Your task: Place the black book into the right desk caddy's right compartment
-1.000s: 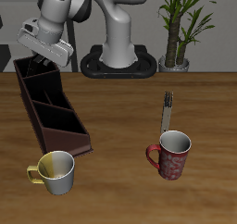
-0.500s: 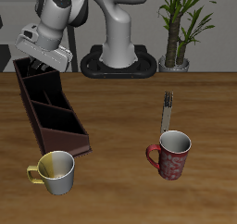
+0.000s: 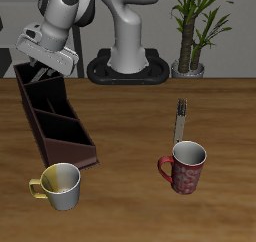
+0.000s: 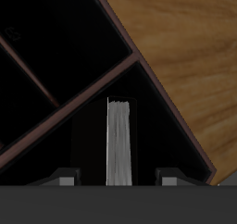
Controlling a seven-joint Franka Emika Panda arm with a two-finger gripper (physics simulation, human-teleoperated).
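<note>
One gripper over the right desk caddy – jaws spread, black book standing upright between them, inside the right compartment.

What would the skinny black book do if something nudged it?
It's probably stiff: the black book stands straight on its edge without bending. It looks thin, so it's likely light and tippy, and a nudge could lean it against a wall of the right compartment. The open gripper isn't touching it, so nothing steadies it.
</note>
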